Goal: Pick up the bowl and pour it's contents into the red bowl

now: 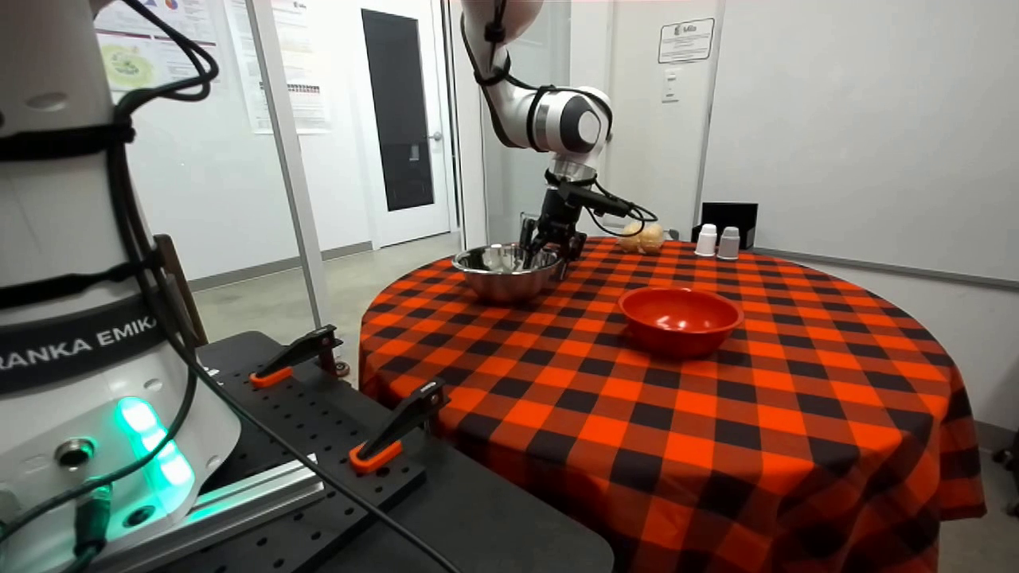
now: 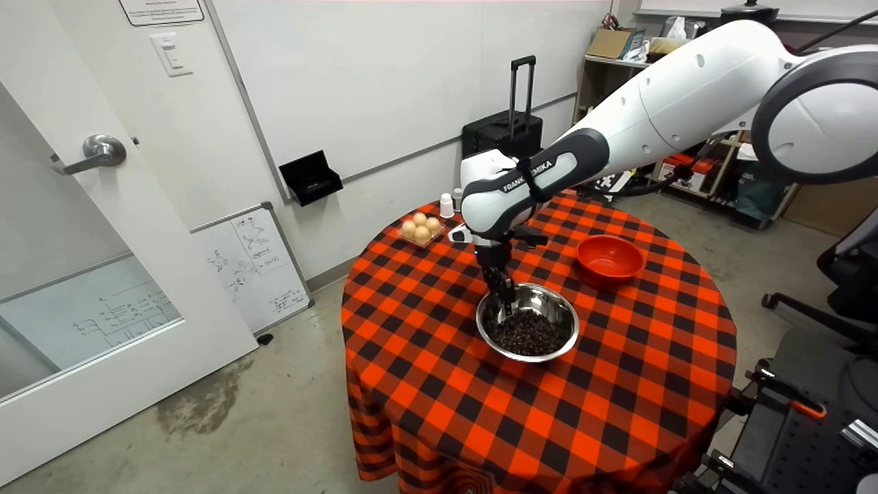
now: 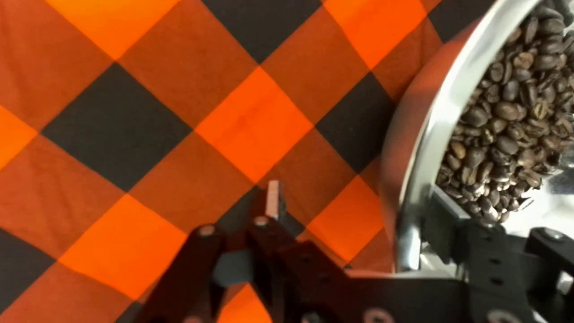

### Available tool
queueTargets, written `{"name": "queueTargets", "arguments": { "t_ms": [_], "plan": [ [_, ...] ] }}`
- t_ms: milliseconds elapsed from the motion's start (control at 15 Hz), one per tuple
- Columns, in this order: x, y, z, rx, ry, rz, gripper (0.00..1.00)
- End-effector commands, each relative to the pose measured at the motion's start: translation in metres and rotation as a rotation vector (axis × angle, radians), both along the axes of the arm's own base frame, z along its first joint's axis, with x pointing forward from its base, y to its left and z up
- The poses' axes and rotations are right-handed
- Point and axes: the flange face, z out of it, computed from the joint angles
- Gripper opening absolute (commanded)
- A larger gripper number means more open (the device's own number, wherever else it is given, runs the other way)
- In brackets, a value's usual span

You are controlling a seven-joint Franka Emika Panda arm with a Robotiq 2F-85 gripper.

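We see the shiny silver stainless-steel mixing bowl point(image 1: 507, 290) standing upright on the round surface point(image 2: 425, 343) covered in red-and-black check, with a heap of dark brown coffee beans point(image 3: 506, 121) inside it. In the wrist view we find the black two-fingered hand point(image 3: 357, 211) released, its fingers point(image 3: 441, 226) parted on either side of the bowl's rim: one reaches inside, just beside the inner wall, while the other hangs outside, well apart from the metal. We cannot tell whether the inner one touches the wall. In both exterior views the white-and-black jointed arm point(image 2: 658, 116) leads down to the steel bowl. The glossy red shallow round bowl point(image 1: 681, 334) rests upright on the same surface, apart from the steel one. Near the edge of the surface we make out a cluster of beige egg-like things point(image 2: 420, 228), and near them a small white cup-like object point(image 1: 706, 240) just beside a greyish one point(image 1: 728, 243). In an exterior view we see green lights point(image 1: 155, 442) glowing on the arm's base.
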Motion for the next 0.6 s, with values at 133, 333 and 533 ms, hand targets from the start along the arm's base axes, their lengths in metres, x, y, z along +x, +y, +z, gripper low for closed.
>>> {"name": "queueTargets", "arguments": {
  "t_ms": [133, 333, 533],
  "plan": [
    [0.0135, 0.0053, -0.0024, -0.010, 0.009, -0.024, 0.28],
    [0.0133, 0.0031, -0.0023, -0.006, 0.019, -0.073, 0.06],
    [0.0123, -0.0014, -0.0009, -0.006, 0.035, -0.149, 0.00]
  ]
}}
